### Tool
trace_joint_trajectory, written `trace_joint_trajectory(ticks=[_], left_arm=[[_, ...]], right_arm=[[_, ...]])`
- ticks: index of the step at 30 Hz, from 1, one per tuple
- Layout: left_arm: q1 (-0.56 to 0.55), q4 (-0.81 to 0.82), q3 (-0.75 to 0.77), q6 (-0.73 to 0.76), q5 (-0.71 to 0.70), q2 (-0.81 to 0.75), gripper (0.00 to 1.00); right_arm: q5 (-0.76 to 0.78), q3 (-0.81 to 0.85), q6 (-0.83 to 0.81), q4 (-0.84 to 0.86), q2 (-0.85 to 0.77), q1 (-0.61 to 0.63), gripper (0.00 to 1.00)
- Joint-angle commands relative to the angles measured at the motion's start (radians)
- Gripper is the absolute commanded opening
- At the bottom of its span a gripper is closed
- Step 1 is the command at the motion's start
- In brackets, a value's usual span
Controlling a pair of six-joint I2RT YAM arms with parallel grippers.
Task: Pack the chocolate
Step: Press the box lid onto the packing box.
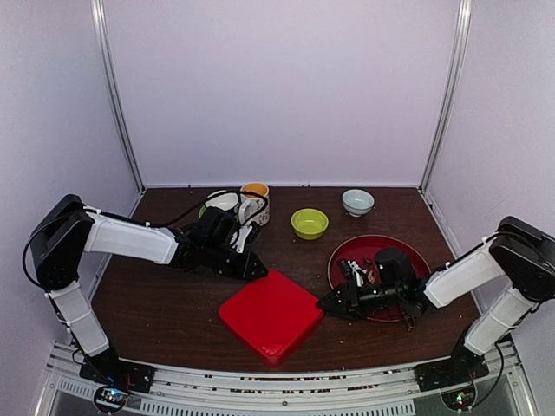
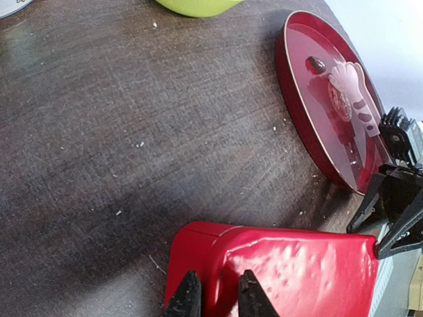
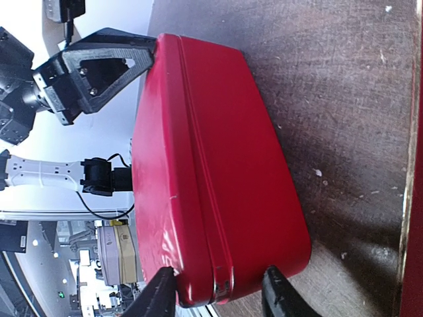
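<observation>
Two arms were at the red box (image 1: 270,314), which lay shut in the middle of the worktop (image 1: 173,303), one at each of two neighbouring corners. The left arm (image 1: 130,238) had its jaws pinched on the far corner. In the left wrist view a strip of the red wall sat between them, so I took this as a real grip. I could not tell if it held the lid alone or both halves.

The right arm (image 1: 460,277) had its jaws on both sides of the right corner, but not closed on it. In the right wrist view one finger (image 3: 162,294) seemed to touch the box, and the other stood a little apart from it.

None of the chocolate (image 2: 316,64) was packed. It lay on the red plate (image 1: 381,238) to the right of the box, and I could make out one dark piece beside the pale pink tongs (image 2: 350,82). The other pieces were too small for me to count.

My judgement was that the step in hand was the opening of the box, before any sweet could go inside. The seam of the lid ran along the side that faced the right wrist camera. For the next move I would have to close the right jaws firmly on that corner. Then one arm had to hold the base down while the other lifted the lid straight up, so that the glossy box did not slide on the worktop or slip out of the jaws.
</observation>
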Motion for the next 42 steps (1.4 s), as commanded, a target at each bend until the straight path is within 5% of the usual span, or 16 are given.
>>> trace_joint_trajectory(ticks=[1, 6, 12, 29, 31, 33, 37, 42], left_arm=[[-0.041, -0.021, -0.029, -0.021, -0.031, -0.001, 0.21], [-0.068, 0.017, -0.055, -0.058, -0.065, 0.003, 0.21], [-0.074, 0.022, -0.044, -0.071, -0.079, 0.005, 0.24], [-0.068, -0.187, 0.131, 0.062, -0.217, -0.145, 0.34], [-0.068, -0.212, 0.137, 0.072, -0.237, -0.182, 0.35], [-0.068, -0.230, 0.126, 0.077, -0.256, -0.225, 0.36], [-0.069, -0.250, 0.071, 0.079, -0.294, -0.338, 0.39], [-0.068, -0.269, -0.036, 0.061, -0.311, -0.488, 0.49]], right_arm=[[0.004, -0.047, 0.094, 0.126, 0.068, 0.015, 0.40], [0.016, -0.069, 0.107, 0.154, 0.087, 0.022, 0.30], [0.021, -0.075, 0.109, 0.167, 0.081, 0.024, 0.34], [0.349, 0.161, -0.215, -0.648, -0.343, 0.122, 0.69], [0.402, 0.184, -0.228, -0.705, -0.376, 0.132, 0.78], [0.475, 0.192, -0.213, -0.753, -0.413, 0.134, 0.99], [0.629, 0.176, -0.117, -0.851, -0.500, 0.121, 1.00], [0.554, 0.102, -0.090, -0.761, -0.567, 0.087, 1.00]])
